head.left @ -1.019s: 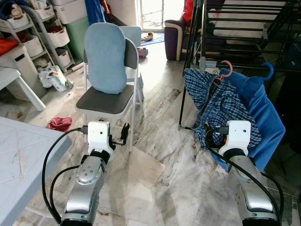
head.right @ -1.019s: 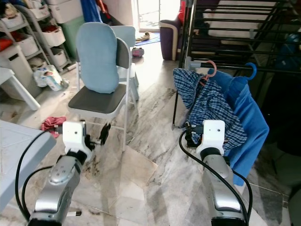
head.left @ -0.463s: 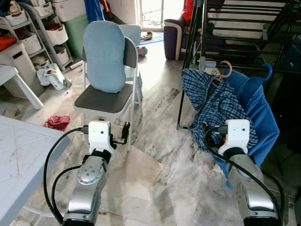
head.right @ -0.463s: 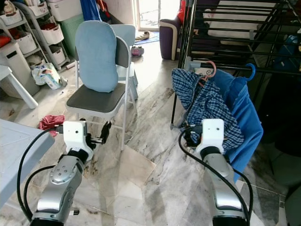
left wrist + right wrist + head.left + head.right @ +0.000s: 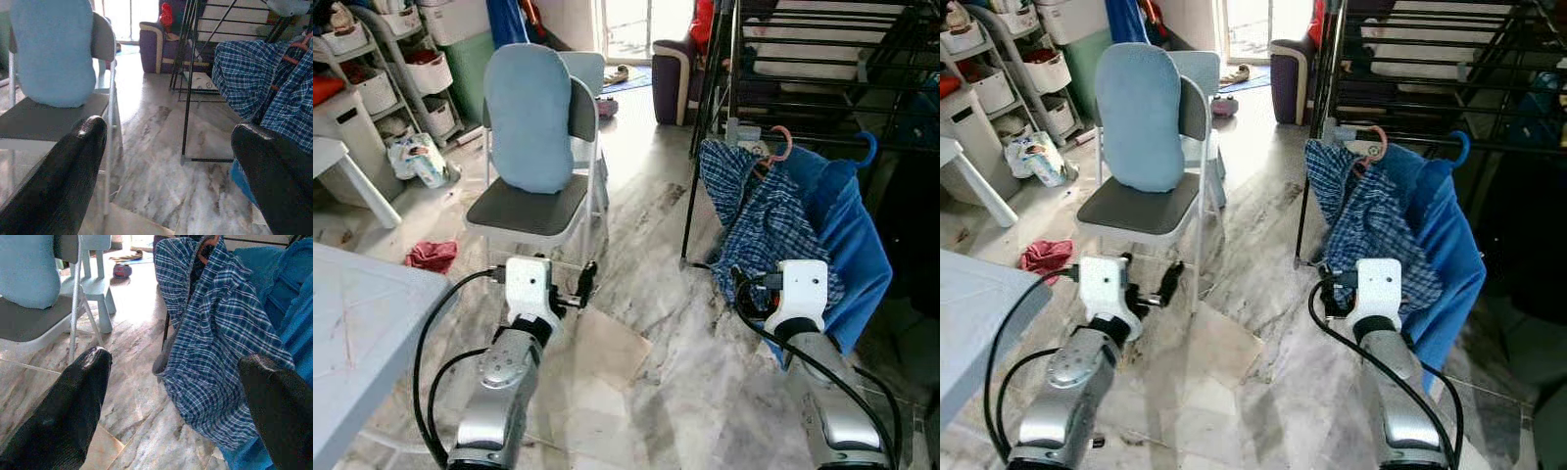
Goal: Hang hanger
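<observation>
A blue plaid shirt (image 5: 759, 220) hangs on a pink hanger (image 5: 783, 143) hooked on the black drying rack (image 5: 803, 69). Beside it, to the right, a blue garment (image 5: 857, 245) hangs on a blue hanger (image 5: 871, 147). My right gripper (image 5: 171, 396) is open and empty, held low in front of the plaid shirt's hem and a short way from it. My left gripper (image 5: 166, 161) is also open and empty, pointing past the front legs of the grey folding chair (image 5: 533, 211) towards the rack's foot.
A light blue cushion (image 5: 529, 117) leans on the chair's back. A white table corner (image 5: 352, 333) is at my left. Red cloth (image 5: 431, 257) lies on the marble floor. Storage shelves (image 5: 401, 69) stand far left and a purple sofa (image 5: 671, 78) behind.
The whole view has shifted slightly, so the camera moved a little. Both arms have stayed out in front, with the grippers open and empty throughout.
</observation>
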